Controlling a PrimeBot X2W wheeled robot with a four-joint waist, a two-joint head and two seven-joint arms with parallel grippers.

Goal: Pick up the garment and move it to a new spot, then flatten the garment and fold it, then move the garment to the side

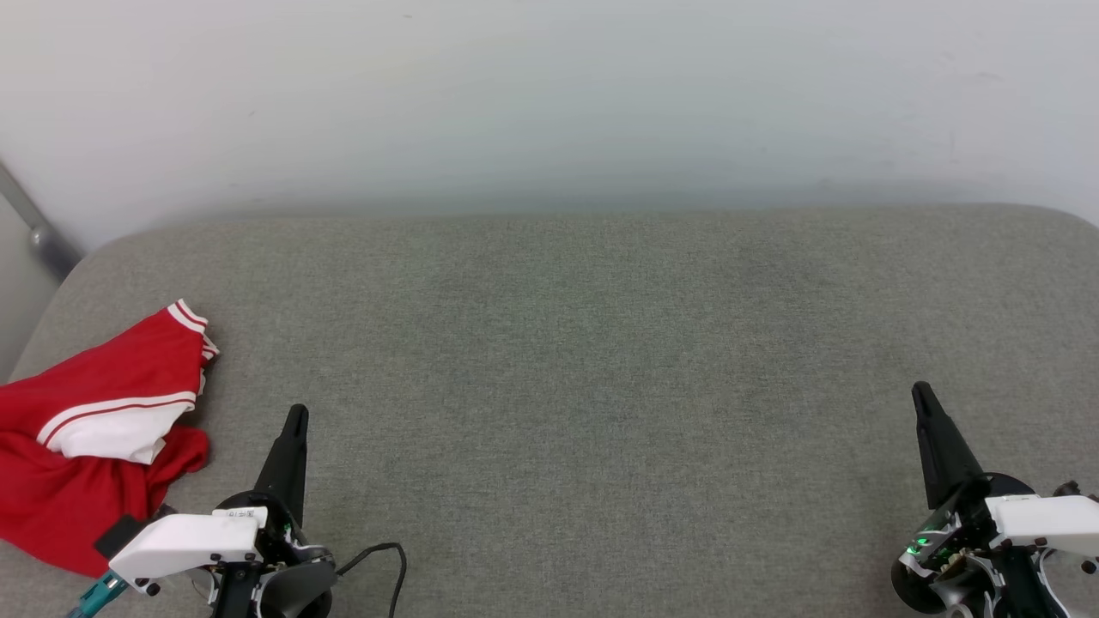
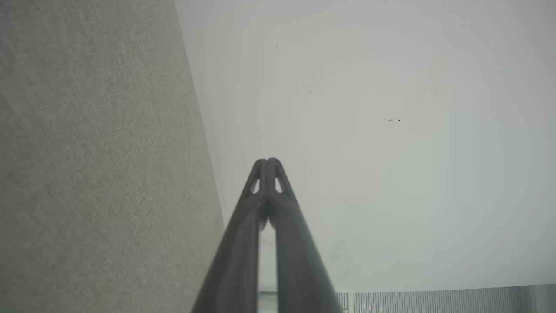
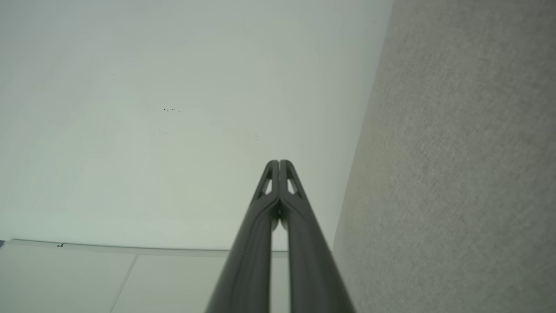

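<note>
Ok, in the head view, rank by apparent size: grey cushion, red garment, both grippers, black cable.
grey cushion, largest
red garment, though the frame edge crops it
left gripper and right gripper: look alike, unranked
black cable, smallest

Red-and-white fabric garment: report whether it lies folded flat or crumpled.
Crumpled: the red-and-white fabric garment lies bunched in uneven creases on the grey upholstered surface.
</note>
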